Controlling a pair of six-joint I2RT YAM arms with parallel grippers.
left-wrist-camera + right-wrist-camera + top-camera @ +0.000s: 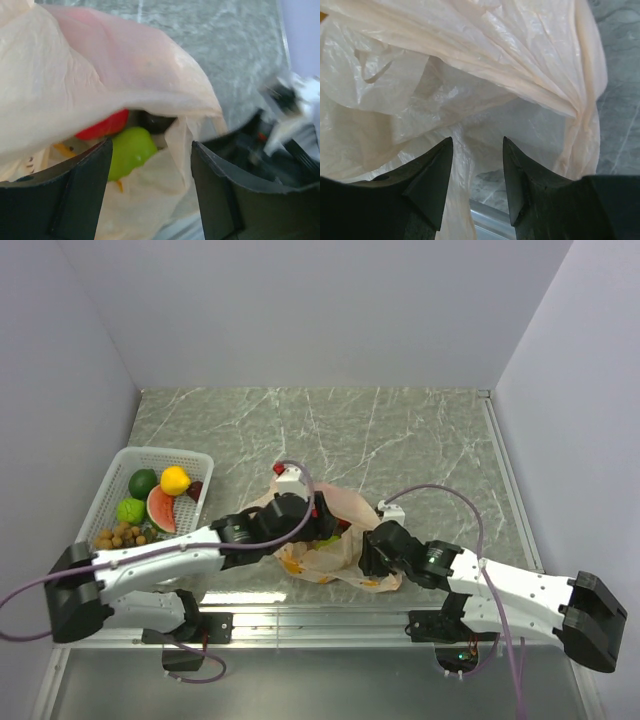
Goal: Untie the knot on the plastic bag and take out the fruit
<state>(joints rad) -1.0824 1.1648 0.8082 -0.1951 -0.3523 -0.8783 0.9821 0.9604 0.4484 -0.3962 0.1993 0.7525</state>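
Note:
The pale-peach plastic bag [335, 545] lies at the table's near middle with its mouth gaping open. In the left wrist view the bag [100, 75] arches over a green apple [129, 150], a red fruit [102, 126] and a dark fruit [157, 121] inside. No knot shows in any view. My left gripper [151, 165] is open at the bag's mouth, with the green apple just beyond its left finger; it also shows in the top view [312, 520]. My right gripper [477, 150] is open against the bag's right side [470, 65], with thin film between its jaws; it also shows in the top view [372, 552].
A white lattice basket [120, 462] at the left holds a lemon [175, 480], two green fruits, a watermelon slice [160, 508], a dark fruit and tan berries [120, 535]. The table's metal front edge [330, 615] runs just below the bag. Walls enclose the sides and back.

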